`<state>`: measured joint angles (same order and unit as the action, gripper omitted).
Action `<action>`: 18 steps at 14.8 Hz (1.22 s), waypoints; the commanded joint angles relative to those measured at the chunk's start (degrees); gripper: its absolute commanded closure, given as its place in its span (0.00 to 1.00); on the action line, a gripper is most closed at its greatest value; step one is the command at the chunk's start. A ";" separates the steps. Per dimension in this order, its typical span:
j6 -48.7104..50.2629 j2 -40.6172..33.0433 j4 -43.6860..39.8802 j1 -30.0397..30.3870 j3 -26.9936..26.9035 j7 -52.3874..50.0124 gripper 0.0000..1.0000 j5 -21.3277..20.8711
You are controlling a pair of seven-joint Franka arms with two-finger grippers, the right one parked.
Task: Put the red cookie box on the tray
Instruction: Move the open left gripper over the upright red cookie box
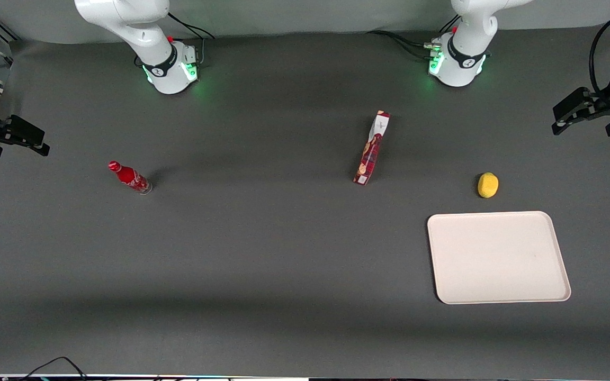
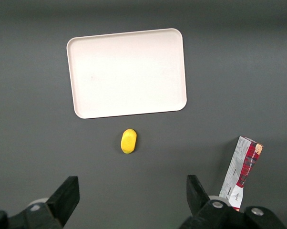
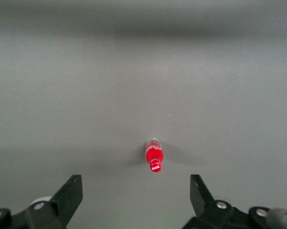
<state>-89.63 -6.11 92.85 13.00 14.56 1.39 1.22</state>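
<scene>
Your left gripper hangs wide open, holding nothing, well off toward the working arm's table end; red cookie box lies on its side toward mid-table, w/ the tray nearer the front camera.

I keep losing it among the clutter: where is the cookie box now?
In the front view the red cookie box lies on the table, farther from the camera than the tray, beside the yellow fruit; the open claw hovers apart.

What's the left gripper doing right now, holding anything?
Left gripper: open, empty, raised at the working arm's end of the table, clear of the red cookie box and tray.
</scene>
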 commanded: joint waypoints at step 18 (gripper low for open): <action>-25.28 3.12 33.25 -2.45 24.45 -3.39 0.00 10.28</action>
<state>-104.81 -1.23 117.86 10.51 34.25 2.54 9.47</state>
